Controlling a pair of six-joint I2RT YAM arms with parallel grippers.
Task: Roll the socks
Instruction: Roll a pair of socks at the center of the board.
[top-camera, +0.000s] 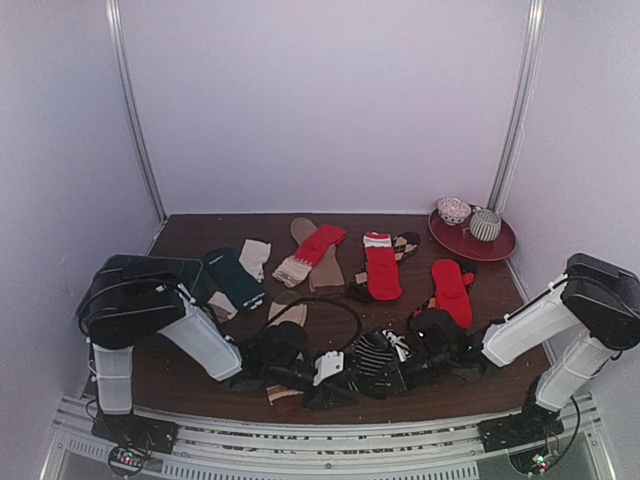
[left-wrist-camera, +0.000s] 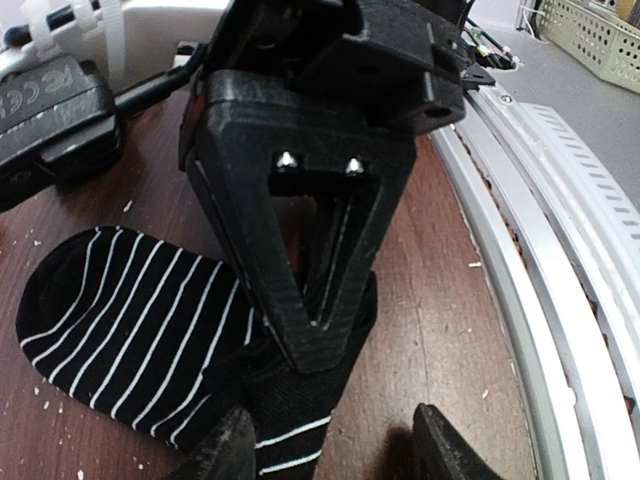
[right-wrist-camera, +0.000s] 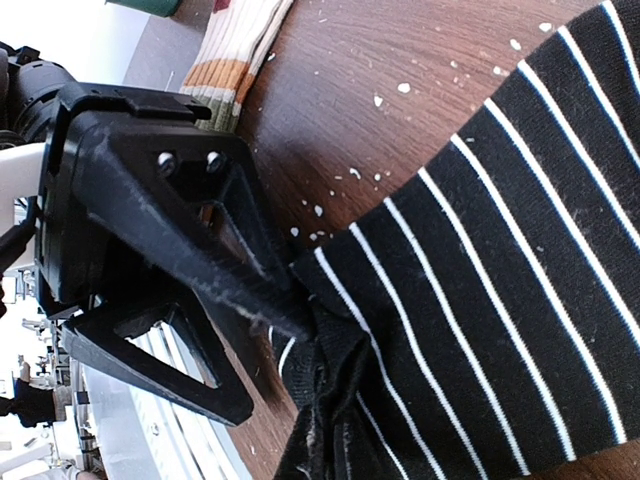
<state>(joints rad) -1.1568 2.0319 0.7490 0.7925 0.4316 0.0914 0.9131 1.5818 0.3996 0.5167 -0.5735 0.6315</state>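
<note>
Pinning striped sock (left-wrist-camera: 120, 310) to surface (left-wrist-camera: 430, 300) w/ right fingers (left-wrist-camera: 315, 345), can't tell if shut; left fingers (left-wrist-camera: 230, 450) spread astride bunched end, gripping nothing, prob to start roll

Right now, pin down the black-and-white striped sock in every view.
Top external: striped sock at bottom centre, between the two arms' ends.
Left wrist: striped sock at lower left, lying flat.
Right wrist: striped sock fills the right half.
Shared landmark: the dark wooden table under it.
</note>
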